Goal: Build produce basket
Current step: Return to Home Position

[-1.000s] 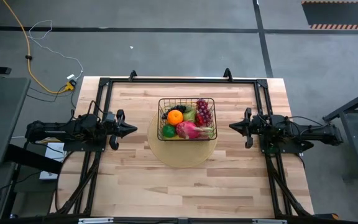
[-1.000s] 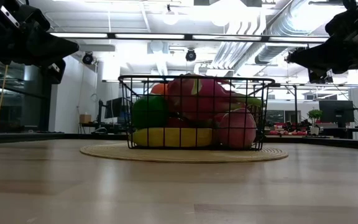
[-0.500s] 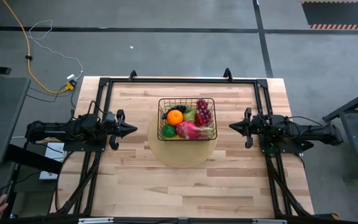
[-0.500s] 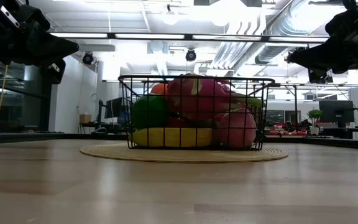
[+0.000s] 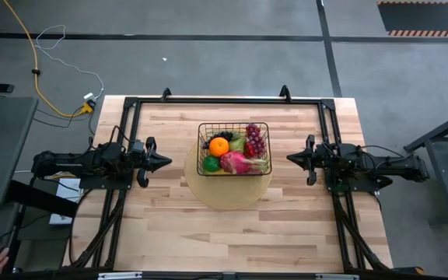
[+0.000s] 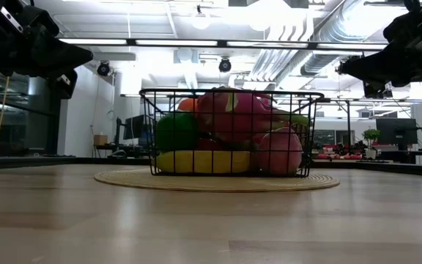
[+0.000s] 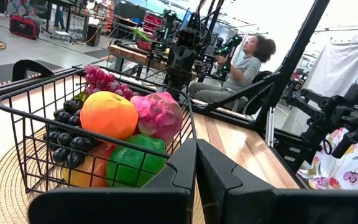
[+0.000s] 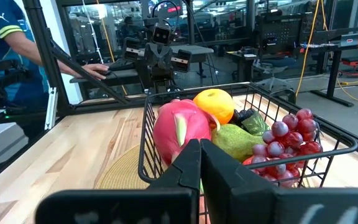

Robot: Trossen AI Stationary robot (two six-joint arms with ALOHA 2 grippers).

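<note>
basket [image 5: 232,124] sits mid-table on the round mat [image 5: 228,196], produce [image 5: 236,162] all inside. left gripper [image 5: 162,162] and right gripper [image 5: 292,159] flank it, tips pointing inward, both closed and empty, about equally near.

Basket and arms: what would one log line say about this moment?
basket: holds fruit, on disc | left gripper: shut, left of basket | right gripper: shut, right of basket

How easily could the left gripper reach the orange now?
Probably yes, from above: the orange lies uncovered on top, on the basket's side nearest that arm. The left gripper, shut, sits beside the basket; the wire wall blocks a level approach.
</note>
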